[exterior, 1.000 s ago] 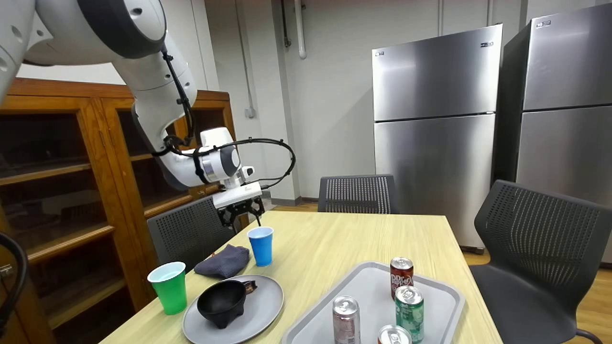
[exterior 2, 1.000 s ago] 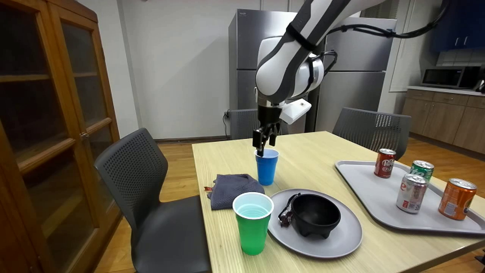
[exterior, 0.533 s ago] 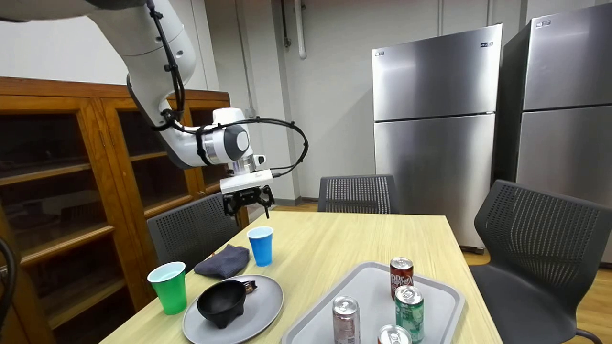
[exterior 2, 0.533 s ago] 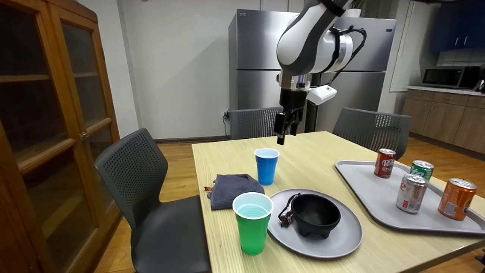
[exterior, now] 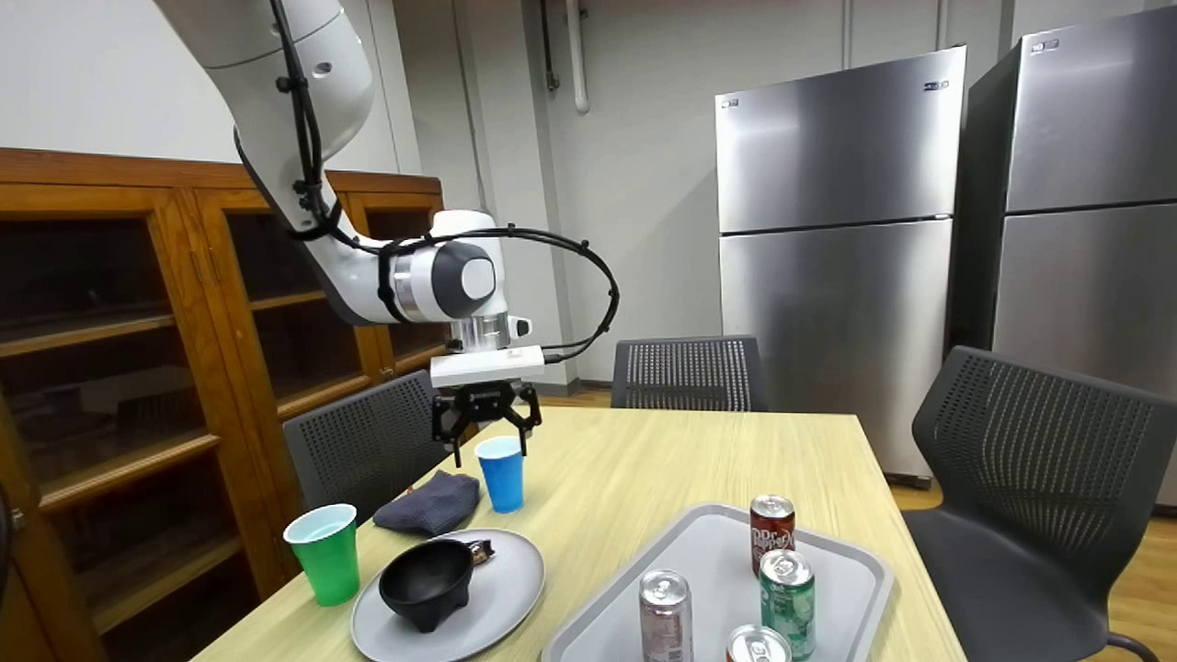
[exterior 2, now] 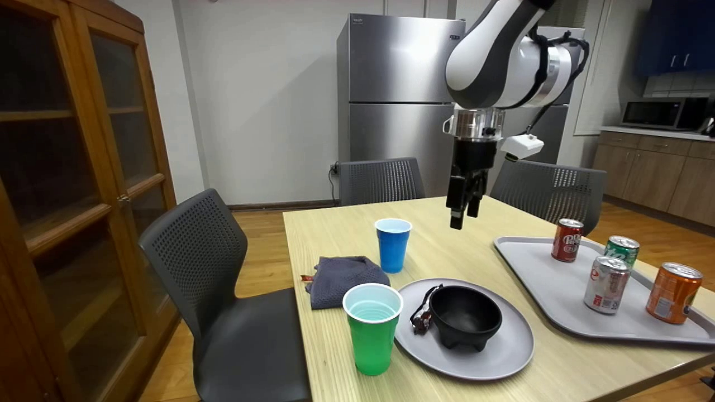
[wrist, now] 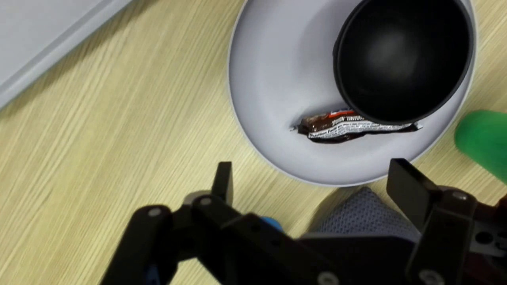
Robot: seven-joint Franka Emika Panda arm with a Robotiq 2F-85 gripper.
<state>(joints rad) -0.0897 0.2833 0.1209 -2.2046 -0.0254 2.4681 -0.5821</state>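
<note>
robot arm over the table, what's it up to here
A robot arm holds its open, empty hand above the table, touching nothing. Around and below it are a blue cup, a dark cloth and a gray plate bearing a black bowl and a wrapped bar. A green cup stands beside the plate, and four cans stand on a gray tray.

The pale wood-grain worktop (exterior 2: 335, 229) carries a green cup (exterior 2: 372, 343) beside a round grey plate (exterior 2: 515, 335), and a blue cup (exterior 2: 393, 248); the 2 cups stand upright, with a dark cloth (exterior 2: 343, 283) between them. A grey tray (exterior 2: 558, 290) lies near the plate.
</note>
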